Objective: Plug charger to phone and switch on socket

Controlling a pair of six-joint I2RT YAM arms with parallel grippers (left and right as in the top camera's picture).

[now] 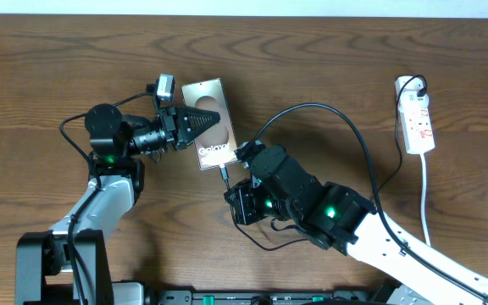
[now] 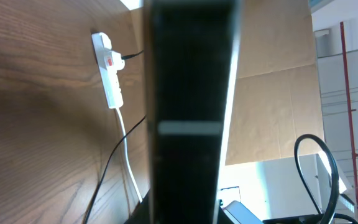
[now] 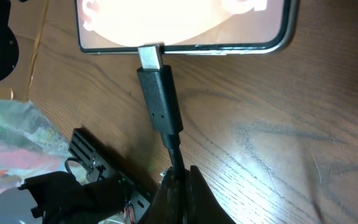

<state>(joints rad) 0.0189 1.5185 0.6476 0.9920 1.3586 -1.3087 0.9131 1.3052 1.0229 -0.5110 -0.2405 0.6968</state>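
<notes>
A blurred dark bar (image 2: 191,124) fills the middle of the left wrist view, too close to make out. The wooden table (image 1: 58,51) carries the socket. The left arm's fingers (image 1: 198,119) reach over the upper half of the phone (image 1: 216,151); they are closed on it. The right arm's fingers (image 3: 179,186) are pinched closed on the charger (image 3: 160,93), just behind its connector. The socket (image 1: 417,123) lies at the table's far right, well apart from the phone, with a black plug (image 1: 419,85) in its far end. The phone is held up above the table, screen up. The metal tip (image 3: 149,57) meets the phone's bottom edge, with some metal showing.
</notes>
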